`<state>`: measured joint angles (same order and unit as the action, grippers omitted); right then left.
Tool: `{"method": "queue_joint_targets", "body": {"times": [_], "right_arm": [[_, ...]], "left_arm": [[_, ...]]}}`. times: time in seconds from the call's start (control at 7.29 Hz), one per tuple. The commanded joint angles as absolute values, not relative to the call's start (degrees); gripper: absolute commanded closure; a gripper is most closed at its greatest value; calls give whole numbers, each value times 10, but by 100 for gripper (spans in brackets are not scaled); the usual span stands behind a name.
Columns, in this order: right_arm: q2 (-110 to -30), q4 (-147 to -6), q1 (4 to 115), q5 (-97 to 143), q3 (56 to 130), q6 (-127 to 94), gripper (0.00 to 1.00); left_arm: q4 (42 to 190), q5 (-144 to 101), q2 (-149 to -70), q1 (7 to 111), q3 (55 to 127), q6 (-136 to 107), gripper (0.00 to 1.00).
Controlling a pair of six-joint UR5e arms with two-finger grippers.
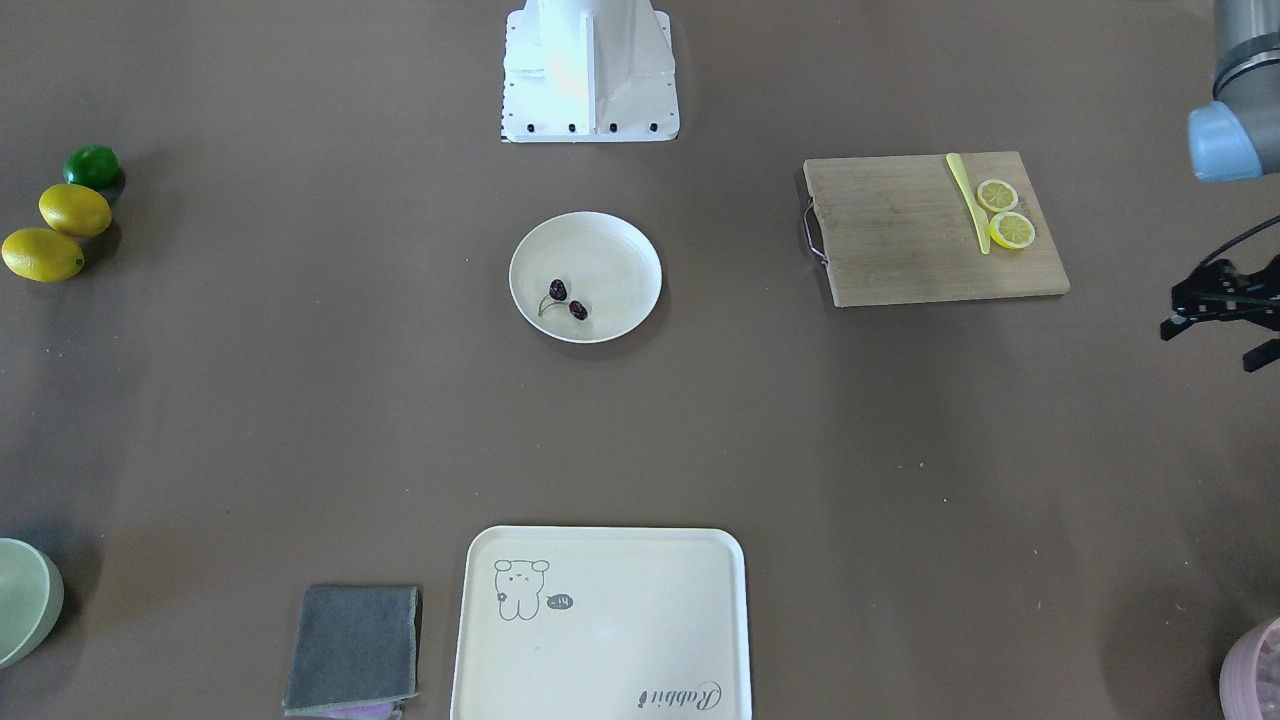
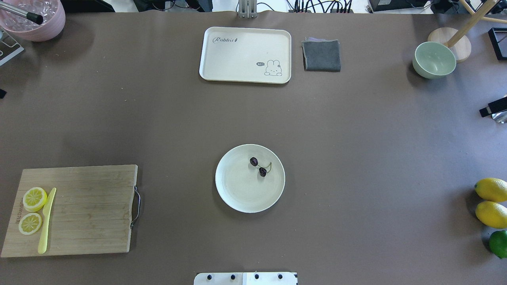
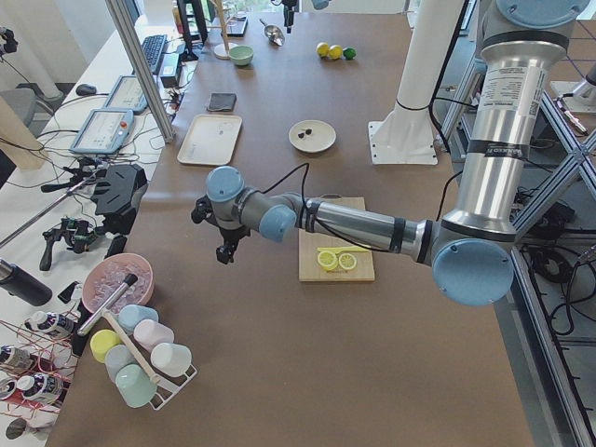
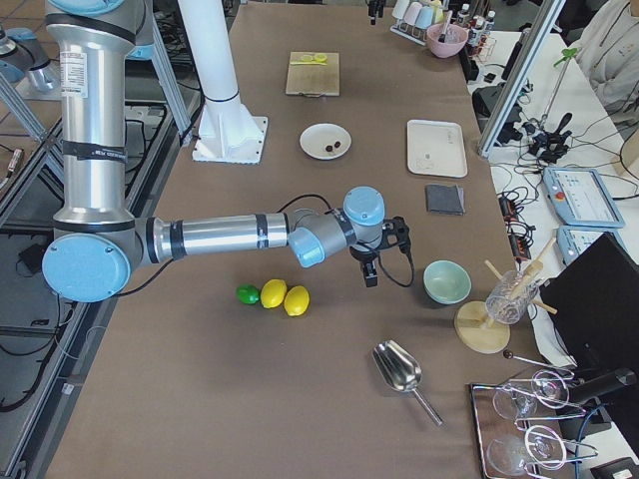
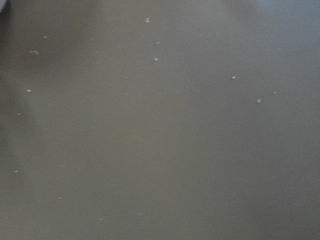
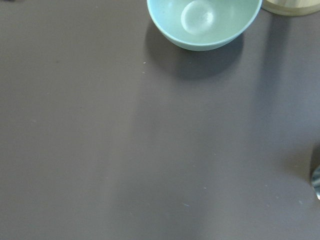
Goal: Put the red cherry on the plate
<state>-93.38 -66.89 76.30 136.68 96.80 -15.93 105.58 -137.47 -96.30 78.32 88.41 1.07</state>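
Note:
The red cherry (image 1: 566, 298) (image 2: 258, 166), a pair of tiny dark maroon fruits on thin green stems, lies inside the round cream plate (image 1: 620, 250) (image 2: 237, 194) at the table's middle. No gripper is near it. My left gripper (image 1: 1210, 342) (image 3: 220, 240) hovers over the table's left part beyond the cutting board, its fingers spread and holding nothing. My right gripper (image 4: 371, 267) hangs over bare table between the lemons and the green bowl. It shows clearly only in the right side view, open and holding nothing.
A wooden cutting board (image 2: 79, 209) carries two lemon slices (image 2: 33, 198) and a yellow knife (image 2: 46, 221). A cream tray (image 2: 245, 55) and a grey cloth (image 2: 321, 55) lie at the far edge. A pale green bowl (image 2: 433, 59), two lemons (image 2: 491, 202) and a lime (image 2: 499, 243) sit at the right.

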Motion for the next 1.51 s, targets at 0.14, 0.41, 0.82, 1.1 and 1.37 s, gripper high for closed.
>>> {"method": "queue_joint_targets", "body": {"times": [0.14, 0.41, 0.82, 1.1, 1.37], "right_arm": [[-956, -674, 824, 1382, 954, -120, 0], [-954, -689, 842, 1375, 954, -119, 0], [-953, -708, 818, 1350, 960, -119, 0], [-954, -710, 809, 1351, 962, -119, 0], [-953, -722, 800, 1352, 962, -118, 0]], "left_arm": [[1058, -1376, -925, 833, 863, 75, 2], [1056, -1389, -925, 855, 859, 83, 2], [1040, -1393, -923, 879, 860, 77, 2], [958, -1397, -923, 888, 906, 78, 2], [891, -1390, -910, 895, 944, 83, 2]]}}
